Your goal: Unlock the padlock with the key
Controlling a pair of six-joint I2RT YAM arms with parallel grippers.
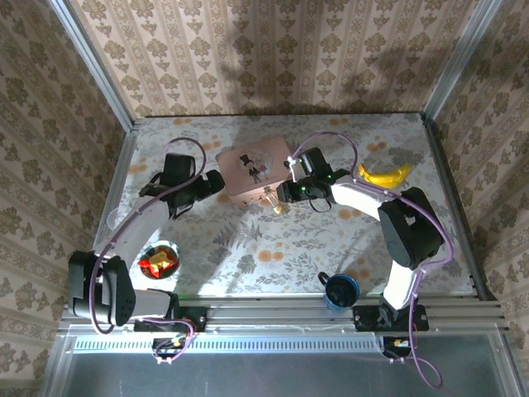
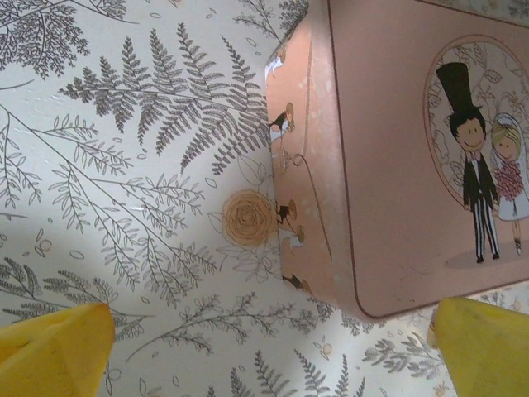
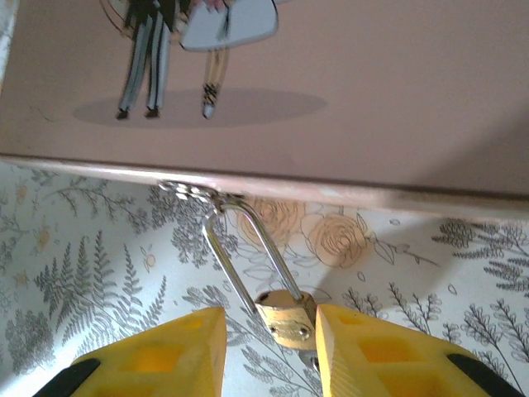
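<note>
**Padlock at the Box Latch**

Your right wrist view sharpens what the overhead blurs. The padlock [image 3: 285,318], a brass body on a slender silvery shackle hooked through the pink box [image 3: 372,124] latch, hangs above the fern-printed bench [image 3: 83,273]. It lies between the parted yellow fingers of the right hand [image 3: 270,331], seemingly touching one. The left hand [image 2: 269,347] gapes wide beside the box's rounded corner.

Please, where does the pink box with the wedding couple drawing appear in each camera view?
Top external: the pink rectangular box sits near the picture's centre.
Left wrist: the box takes the upper right.
Right wrist: the box spans the top.
Shared landmark: the cartoon bride and groom on its lid.
</note>
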